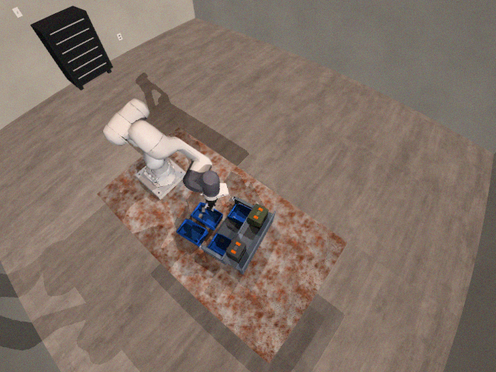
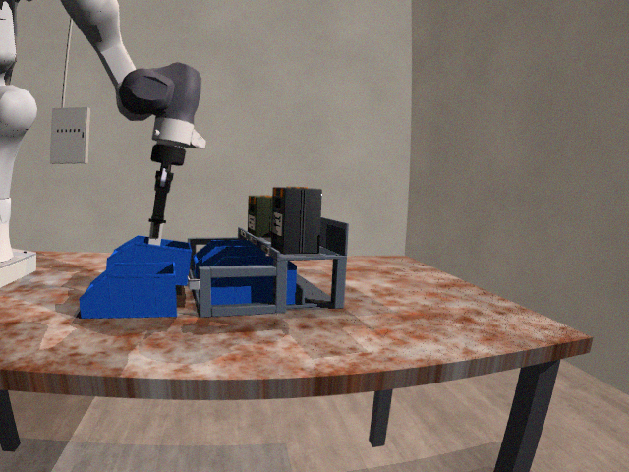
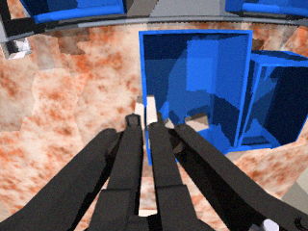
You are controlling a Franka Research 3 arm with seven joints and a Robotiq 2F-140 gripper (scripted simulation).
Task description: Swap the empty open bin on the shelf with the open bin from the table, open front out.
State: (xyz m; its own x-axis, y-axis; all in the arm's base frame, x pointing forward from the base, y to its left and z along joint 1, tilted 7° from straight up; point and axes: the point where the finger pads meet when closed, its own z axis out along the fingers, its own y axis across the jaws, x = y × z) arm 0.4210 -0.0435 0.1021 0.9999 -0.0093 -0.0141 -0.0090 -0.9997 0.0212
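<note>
Two blue open bins are in front of the grey shelf (image 1: 240, 232), one held tilted in my gripper, the other standing on the table. My gripper (image 1: 207, 208) is closed with its fingertips on the side wall of the bin nearer the arm (image 1: 206, 215). In the wrist view the fingertips pinch the left wall of this bin (image 3: 195, 87) near the middle of its length. From the side, the gripper (image 2: 153, 234) meets the bin's rim (image 2: 152, 249). The second bin (image 1: 192, 231) (image 3: 272, 103) stands beside it. I cannot tell which one holds parts. The shelf's middle place (image 1: 231, 225) is vacant.
Two dark boxes with orange marks stand on the shelf's upper board (image 1: 256, 215) (image 1: 236, 249). The arm's base (image 1: 160, 176) is behind the bins.
</note>
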